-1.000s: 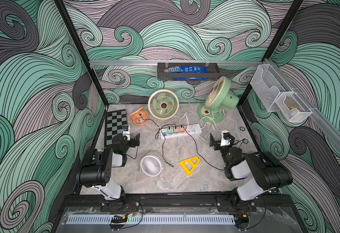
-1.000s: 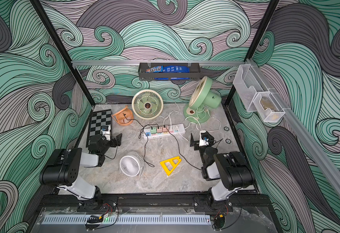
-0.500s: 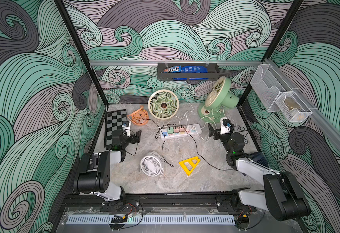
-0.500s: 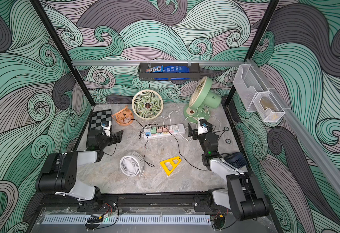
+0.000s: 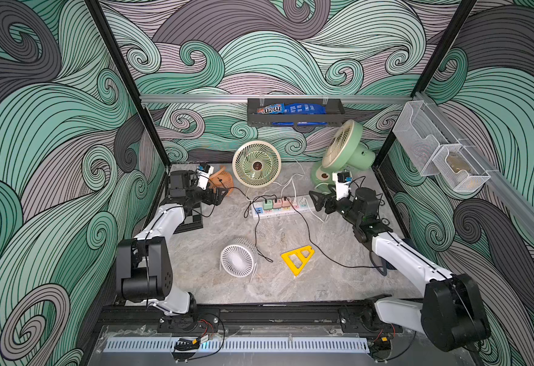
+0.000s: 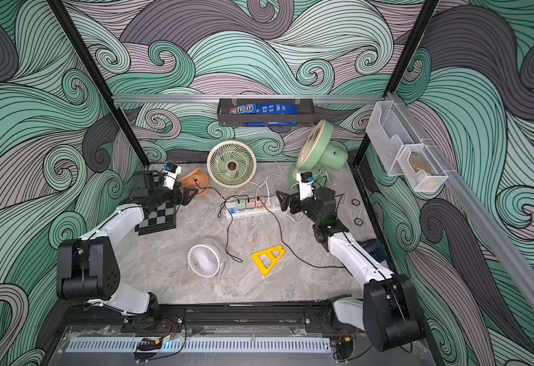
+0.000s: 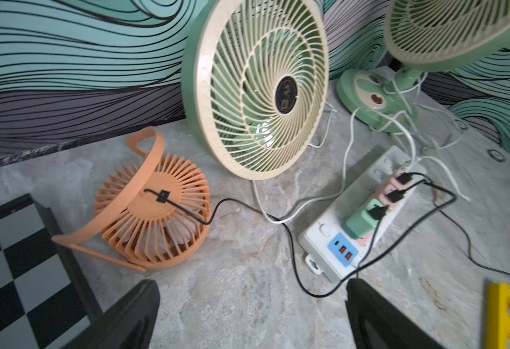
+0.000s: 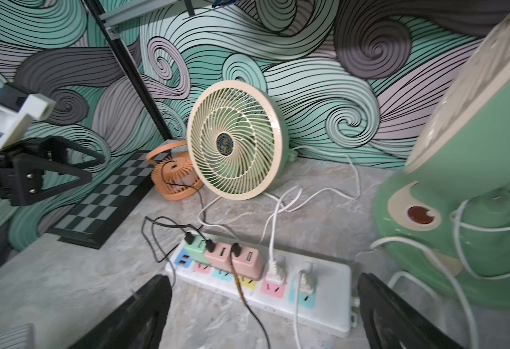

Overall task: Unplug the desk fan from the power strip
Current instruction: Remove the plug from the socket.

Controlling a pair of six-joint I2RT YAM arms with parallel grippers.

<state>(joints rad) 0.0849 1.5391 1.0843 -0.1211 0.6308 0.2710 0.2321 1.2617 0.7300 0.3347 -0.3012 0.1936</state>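
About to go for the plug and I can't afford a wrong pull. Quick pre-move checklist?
1. Both jaws open, empty: ok.
2. Strip lies just ahead of the right jaws: ok.
3. Strip pinned down: not ok; left jaws hover by the orange fan.
4. Which white plug to pull: cannot tell; two sit side by side.
5. Approach clear: not ok; a black cable drapes over the strip's near edge.

The power strip (image 5: pixel 291 211) lies mid-way across the table (image 5: pixel 291 286), with a round fan (image 5: pixel 257 164) behind it, a stand fan (image 5: pixel 345 149) behind to its right, and a handled fan (image 5: pixel 221 181) to its left, beside a chessboard (image 5: pixel 193 219). Nearer the front lie a small fan (image 5: pixel 238 261) and, to its right, a triangle (image 5: pixel 299 258).
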